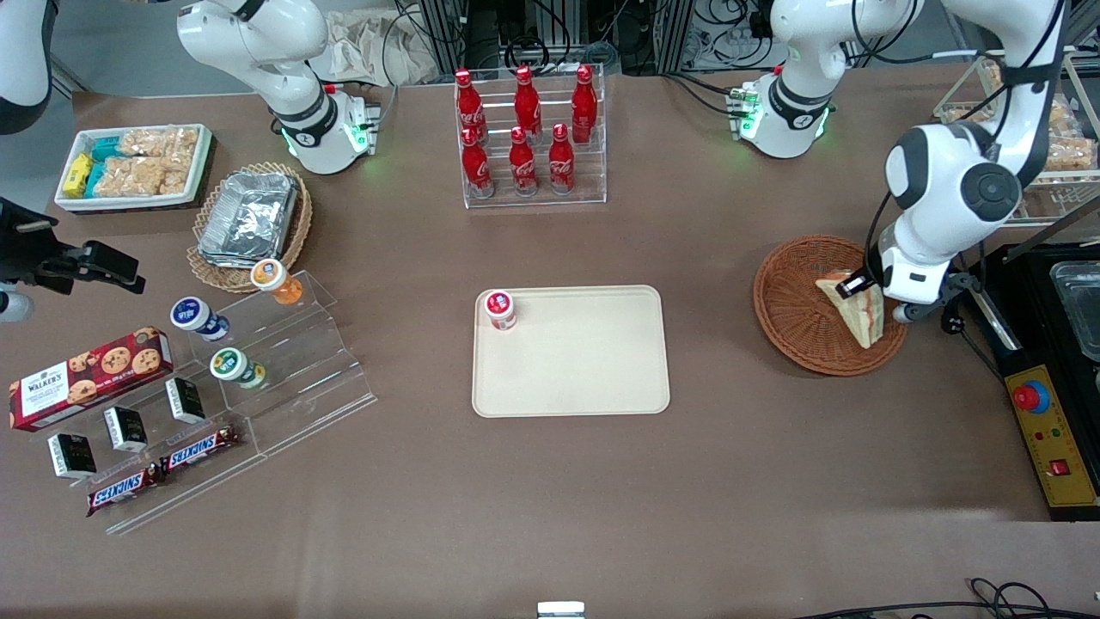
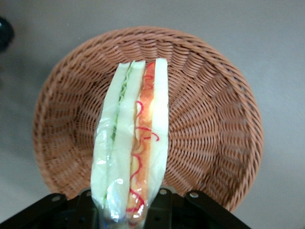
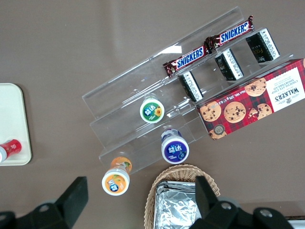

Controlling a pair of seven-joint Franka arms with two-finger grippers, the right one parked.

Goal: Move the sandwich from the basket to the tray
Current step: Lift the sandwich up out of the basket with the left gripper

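The claw [image 1: 862, 286] sat low over the basket [image 1: 795, 301] at the working arm's end of the worktop [image 1: 550, 481], clenched on the sandwich [image 1: 859, 311]. From the front, the wedge stood on edge in the basket's part nearest the arm, its red filling stripe facing the arm. In the wrist view the sandwich [image 2: 131, 140] was pinched at one end, wrapped in clear film, with pale bread, green leaf on one side and red-orange filling on the other, and the basket [image 2: 209, 119] lay below it; I could not tell whether the wedge touched the weave or hung just clear.

The tray [image 1: 576, 361] lay well apart, in the middle of the worktop, with a small red-capped tub [image 1: 500, 309] standing in the corner toward the parked arm, farther from the front camera. Farther still stood a clear rack of red bottles [image 1: 526, 129]. Toward the parked arm's end lay stepped clear shelves with small tubs, chocolate bars [image 1: 163, 468] and a box of biscuits [image 1: 86, 376].
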